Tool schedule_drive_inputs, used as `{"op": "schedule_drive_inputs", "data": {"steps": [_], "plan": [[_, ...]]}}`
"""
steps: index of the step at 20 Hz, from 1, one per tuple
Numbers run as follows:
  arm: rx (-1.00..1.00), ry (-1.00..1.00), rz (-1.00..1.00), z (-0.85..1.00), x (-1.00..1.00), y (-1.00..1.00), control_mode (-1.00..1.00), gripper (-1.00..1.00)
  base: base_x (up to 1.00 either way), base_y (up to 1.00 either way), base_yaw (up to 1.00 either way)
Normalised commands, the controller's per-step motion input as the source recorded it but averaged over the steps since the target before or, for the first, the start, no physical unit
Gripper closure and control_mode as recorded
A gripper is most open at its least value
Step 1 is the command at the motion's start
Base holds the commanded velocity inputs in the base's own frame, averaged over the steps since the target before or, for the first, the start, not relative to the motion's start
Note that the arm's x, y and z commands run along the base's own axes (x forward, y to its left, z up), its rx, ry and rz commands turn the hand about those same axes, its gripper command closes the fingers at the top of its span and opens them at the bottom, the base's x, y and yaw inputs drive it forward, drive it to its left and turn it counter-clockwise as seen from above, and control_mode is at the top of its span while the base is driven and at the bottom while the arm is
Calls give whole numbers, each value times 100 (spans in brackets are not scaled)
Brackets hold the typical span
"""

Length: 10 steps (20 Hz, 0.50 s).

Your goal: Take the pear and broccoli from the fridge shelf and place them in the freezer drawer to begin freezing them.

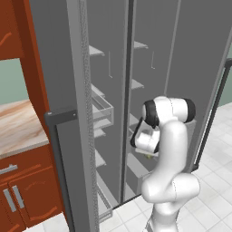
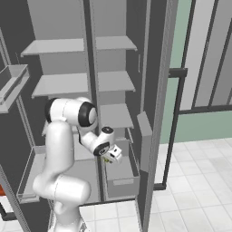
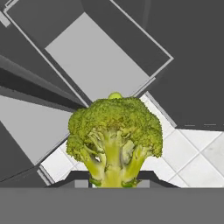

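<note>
Above the freezer drawer, the pincer is clamped on the broccoli.

Grey fridge shelves bare. Freezer drawer pulled out over white tiled floor, 5 o'clock of shelves.

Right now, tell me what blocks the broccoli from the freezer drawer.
Nothing visible does. The gripper holds the broccoli above the freezer drawer, whose top is open and whose grey floor has the pear on it.
</note>
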Motion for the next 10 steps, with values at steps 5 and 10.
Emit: {"op": "schedule_drive_inputs", "data": {"steps": [5,10], "plan": [[2,0,0,-48,22,0,-100,100,0,0,0],[3,0,0,-50,6,-5,-100,100,0,0,0]]}}
